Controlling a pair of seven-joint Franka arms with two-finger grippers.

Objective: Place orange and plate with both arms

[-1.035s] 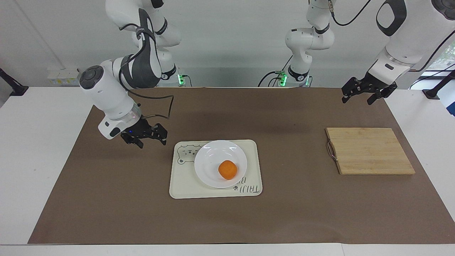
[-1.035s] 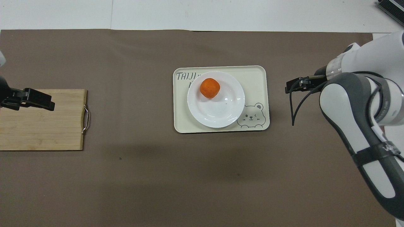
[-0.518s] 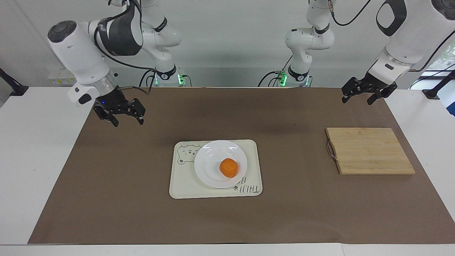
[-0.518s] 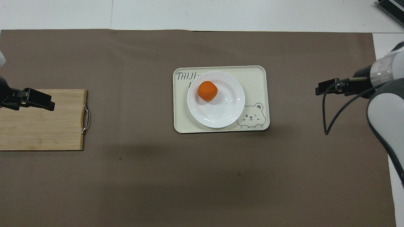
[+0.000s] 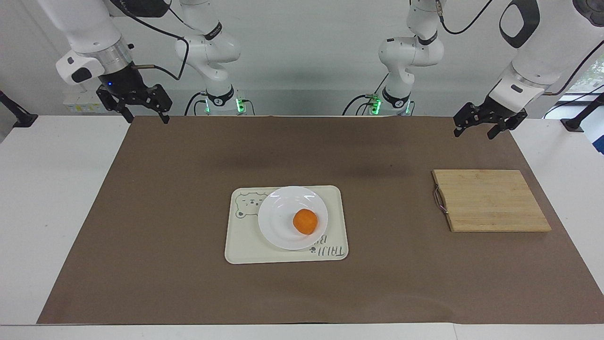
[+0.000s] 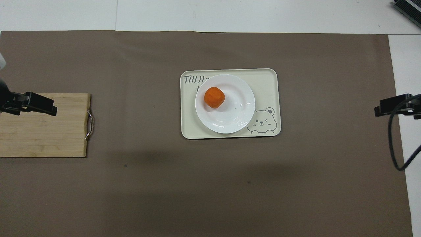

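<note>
One orange [image 5: 305, 221] on plate [image 5: 278, 208], both claws raised, empty.

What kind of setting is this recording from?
Most likely a robotics lab bench, not a kitchen: two white arms mounted at a white table, a brown mat, and staged props: tray, plate, orange, cutting board.

Bear tray [image 5: 245, 245] mid-mat [image 5: 188, 283] — bamboo board [image 5: 490, 200] apart.

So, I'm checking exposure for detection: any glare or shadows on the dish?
Overhead view: small bright highlights on the round glossy white plate, faint shadow beside the small bright orange fruit. Facing view: the plate looks evenly lit, no blown-out glare.
</note>
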